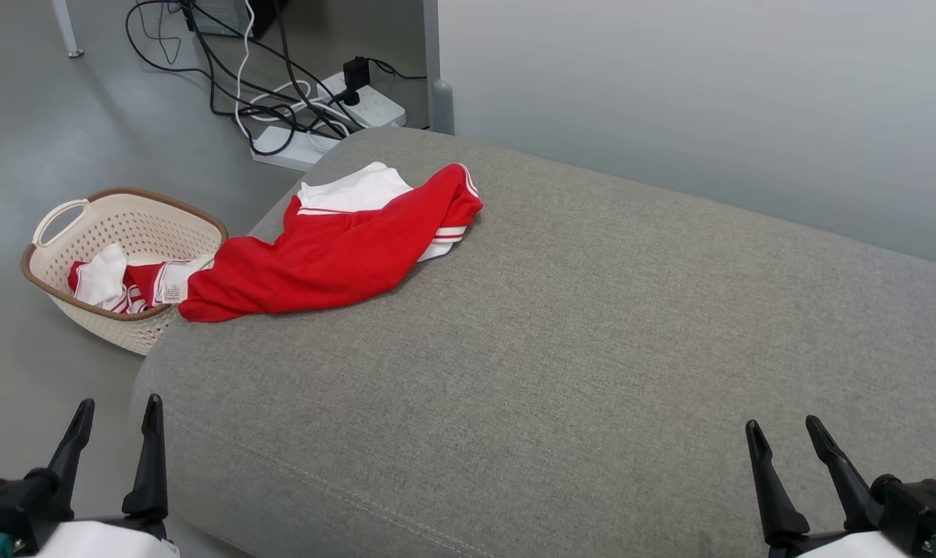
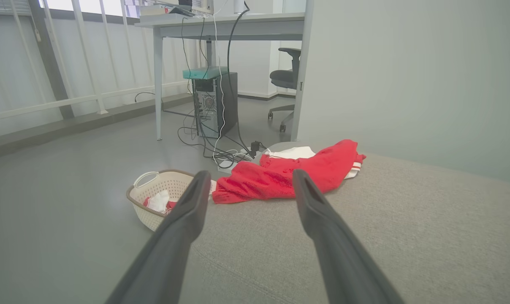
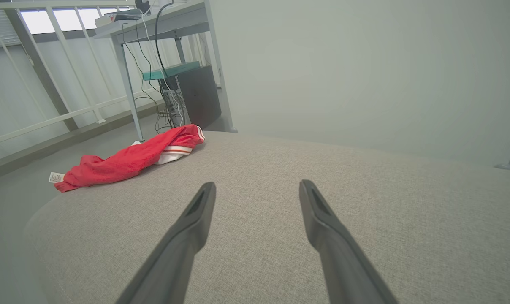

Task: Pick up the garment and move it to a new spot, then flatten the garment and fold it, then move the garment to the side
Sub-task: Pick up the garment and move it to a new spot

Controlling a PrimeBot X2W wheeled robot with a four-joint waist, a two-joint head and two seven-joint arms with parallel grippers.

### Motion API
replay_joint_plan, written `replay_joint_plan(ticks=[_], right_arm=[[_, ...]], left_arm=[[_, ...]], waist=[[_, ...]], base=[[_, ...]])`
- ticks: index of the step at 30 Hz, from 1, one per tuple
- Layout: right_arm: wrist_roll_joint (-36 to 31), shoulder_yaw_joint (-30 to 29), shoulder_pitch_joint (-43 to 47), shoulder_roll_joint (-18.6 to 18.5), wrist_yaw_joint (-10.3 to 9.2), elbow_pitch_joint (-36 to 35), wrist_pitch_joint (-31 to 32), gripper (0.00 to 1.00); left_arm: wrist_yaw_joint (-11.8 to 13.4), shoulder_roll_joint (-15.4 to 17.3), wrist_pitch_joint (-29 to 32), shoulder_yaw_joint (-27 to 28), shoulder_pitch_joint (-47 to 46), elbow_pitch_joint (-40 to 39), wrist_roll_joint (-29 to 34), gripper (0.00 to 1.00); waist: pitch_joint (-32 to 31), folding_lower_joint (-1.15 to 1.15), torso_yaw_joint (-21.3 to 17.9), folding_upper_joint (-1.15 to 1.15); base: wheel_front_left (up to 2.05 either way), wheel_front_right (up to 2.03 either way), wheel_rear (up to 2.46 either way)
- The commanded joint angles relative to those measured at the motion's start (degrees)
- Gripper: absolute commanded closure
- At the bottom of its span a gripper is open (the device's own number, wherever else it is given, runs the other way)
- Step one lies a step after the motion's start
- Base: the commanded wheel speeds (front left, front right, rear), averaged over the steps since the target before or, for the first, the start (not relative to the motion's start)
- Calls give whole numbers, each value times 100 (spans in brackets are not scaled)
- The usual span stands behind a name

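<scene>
Take the grey upholstered couch (image 1: 592, 349) as the work surface, seen from the head view. Locate the red-and-white garment (image 1: 336, 256) crumpled at its far-left corner, at about 11 o'clock from centre, reaching the left edge just beside the laundry basket (image 1: 119, 329) on the floor at 9 o'clock. Read the garment's long axis as running from 8 o'clock to 2 o'clock. Note the left claw (image 1: 121, 403) at 7 o'clock, spread fully and holding nothing, by the near-left edge of the couch. Note the right claw (image 1: 782, 424) at 5 o'clock, likewise spread fully and empty. From the left claw, find the garment at roughly 1 o'clock, well apart; from the right claw, at roughly 10 o'clock and farther off. Judge the left arm the nearer for the first grasp. Expect a forward reach toward the near end of the long axis.
</scene>
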Motion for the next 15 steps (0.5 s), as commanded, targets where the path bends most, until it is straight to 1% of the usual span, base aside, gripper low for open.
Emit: replay_joint_plan(ticks=[1, 5, 8, 12, 15], right_arm=[[-1, 121, -169, -72, 8, -134, -46, 0], [-10, 155, -204, -109, 8, -180, -19, 0], [-27, 148, -265, -171, 8, -261, 26, 0], [-70, 148, -360, -266, 8, -346, 108, 0], [-75, 176, -453, -322, 8, -389, 126, 0]], left_arm=[[-14, 189, 0, 196, -428, -145, 86, 0], [-88, 417, 144, 180, -880, -180, 209, 0], [-207, 658, 338, 211, -1481, -225, 269, 0], [-459, 971, 699, 223, -2506, -20, 272, 0], [-774, 1115, 1015, 151, -3311, 470, 166, 0]], waist=[[20, 0, -25, 0], [128, 0, -140, 0], [283, 0, -258, 0], [514, 0, -474, 0], [697, 0, -705, 0]], base=[[0, 0, 0], [0, 0, 0], [0, 0, 0], [0, 0, 0], [0, 0, 0]])
